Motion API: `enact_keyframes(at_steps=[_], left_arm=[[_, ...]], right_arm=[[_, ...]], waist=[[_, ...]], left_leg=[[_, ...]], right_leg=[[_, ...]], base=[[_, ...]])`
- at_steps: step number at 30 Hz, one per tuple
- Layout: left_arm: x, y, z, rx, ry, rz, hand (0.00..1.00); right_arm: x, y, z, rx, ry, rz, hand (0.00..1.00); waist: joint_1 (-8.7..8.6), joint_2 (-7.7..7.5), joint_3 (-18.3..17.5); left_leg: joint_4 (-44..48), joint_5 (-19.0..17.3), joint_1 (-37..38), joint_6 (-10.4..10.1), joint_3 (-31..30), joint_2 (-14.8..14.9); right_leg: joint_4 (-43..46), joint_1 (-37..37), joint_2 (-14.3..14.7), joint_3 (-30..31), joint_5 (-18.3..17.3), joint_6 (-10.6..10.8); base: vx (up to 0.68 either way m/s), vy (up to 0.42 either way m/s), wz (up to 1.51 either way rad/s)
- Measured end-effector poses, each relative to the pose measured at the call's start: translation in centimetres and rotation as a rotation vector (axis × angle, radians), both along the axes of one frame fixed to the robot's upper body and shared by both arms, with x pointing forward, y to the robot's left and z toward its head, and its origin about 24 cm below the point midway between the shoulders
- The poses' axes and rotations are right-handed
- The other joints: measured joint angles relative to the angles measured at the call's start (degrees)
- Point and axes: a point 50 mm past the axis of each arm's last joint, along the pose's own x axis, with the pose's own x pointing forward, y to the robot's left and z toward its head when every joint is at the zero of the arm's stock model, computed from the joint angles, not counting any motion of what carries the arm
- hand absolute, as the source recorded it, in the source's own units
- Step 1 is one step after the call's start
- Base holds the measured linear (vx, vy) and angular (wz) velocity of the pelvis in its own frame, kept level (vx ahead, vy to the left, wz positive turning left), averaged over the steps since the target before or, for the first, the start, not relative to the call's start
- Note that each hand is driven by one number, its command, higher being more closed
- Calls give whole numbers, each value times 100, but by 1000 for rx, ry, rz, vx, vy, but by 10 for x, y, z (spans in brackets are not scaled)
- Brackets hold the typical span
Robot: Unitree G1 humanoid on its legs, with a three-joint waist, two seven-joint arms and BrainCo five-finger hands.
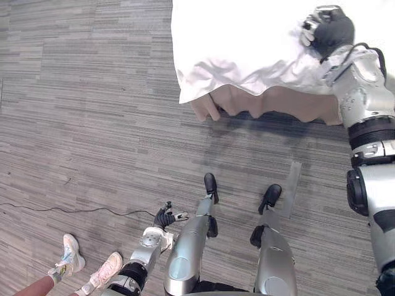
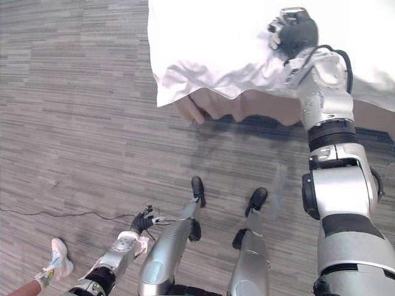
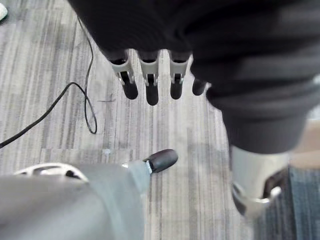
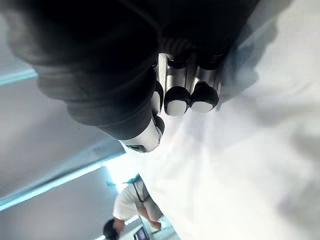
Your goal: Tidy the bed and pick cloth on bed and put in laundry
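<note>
Tidying the bed (image 1: 284,102): right hand (image 1: 330,31) is clenched, holding the sheet (image 1: 247,43); next it must release it. Left hand (image 1: 165,217) hangs slack.

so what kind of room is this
Likely a bedroom mock-up in an office-like space: a bed with a white sheet over its edge, grey striped carpet, and a person's sneakers nearby.

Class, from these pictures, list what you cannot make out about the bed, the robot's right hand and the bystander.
Bed: cut off by the eye views' top and right edges; what lies farther on it cannot be told.
Right hand: its dark cover hides whether it grips the sheet, in eye views.
Person: cut off above the shin by the left eye view's bottom edge.
</note>
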Motion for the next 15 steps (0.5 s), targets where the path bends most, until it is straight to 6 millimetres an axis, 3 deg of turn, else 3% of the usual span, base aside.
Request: enact_keyframes(at_steps=[1, 2, 3, 4, 5, 6, 7, 8, 9, 11, 12, 15], left_arm=[[-3, 3, -1, -6, 0, 24, 0], [-5, 7, -2, -4, 2, 54, 0], [-5, 8, -2, 6, 2, 57, 0], [-6, 9, -2, 29, 2, 56, 0], [-8, 10, -2, 60, 1, 48, 0], [-7, 10, -1, 73, -6, 40, 0], [-5, 9, 1, 87, -20, 26, 0], [-1, 7, 6, 105, -46, 4, 0], [1, 5, 7, 105, -54, -3, 0], [-1, 2, 5, 109, -44, -15, 0], [-5, -2, 1, 108, -15, -21, 0], [-24, -7, -17, 111, 107, -29, 0]], right_arm=[[-9, -5, -34, 68, 53, -13, 100], [-34, -10, -100, 173, 177, -53, 100], [-48, -10, -128, 212, 231, -70, 100], [-84, -6, -186, 279, 376, -109, 100], [-136, 8, -246, 355, 546, -138, 100], [-155, 14, -262, 368, 601, -143, 0], [-185, 21, -281, 382, 671, -154, 0], [-234, 30, -306, 421, 771, -192, 0], [-263, 34, -317, 437, 826, -228, 0], [-286, 38, -324, 424, 881, -267, 0], [-312, 44, -332, 440, 933, -323, 0], [-340, 61, -346, 486, 1042, -376, 0]], waist=[[-84, -78, -10], [-154, -252, -18], [-181, -326, -33], [-251, -490, -115], [-415, -714, -308], [-483, -800, -385], [-558, -943, -495], [-665, -1195, -755], [-753, -1341, -966], [-779, -1443, -1178], [-800, -1519, -1407], [-942, -1460, -1836]], left_leg=[[-1, -36, 93, -12, 60, 17], [-1, -102, 269, -59, 246, 72], [-1, -127, 352, -77, 329, 102], [-3, -163, 503, -97, 469, 160], [-3, -217, 648, -162, 709, 237], [-4, -248, 718, -199, 815, 268], [-6, -285, 849, -248, 973, 305], [-16, -354, 1118, -295, 1303, 398], [-29, -398, 1294, -319, 1467, 451], [-34, -450, 1446, -376, 1595, 499], [-36, -500, 1652, -436, 1760, 555], [-37, -608, 2096, -554, 2334, 653]], right_leg=[[6, 54, 14, 44, -27, 4], [8, 152, 39, 164, -42, 28], [6, 202, 72, 224, -57, 39], [5, 277, 121, 315, -88, 29], [23, 344, 174, 410, -139, 27], [32, 383, 202, 448, -172, 22], [68, 433, 237, 536, -227, 23], [152, 555, 313, 671, -346, 13], [244, 641, 357, 726, -472, 10], [321, 719, 401, 776, -572, -16], [365, 852, 446, 836, -663, -29], [341, 1136, 540, 1055, -748, -49]], base=[[134, -40, -45], [124, -48, -46], [191, -87, -59], [183, -92, -59], [222, -112, -57], [191, -89, -52], [175, -81, -62], [154, -72, -67], [158, -83, -52], [114, -65, -24], [101, -54, -35], [84, -34, -38]])
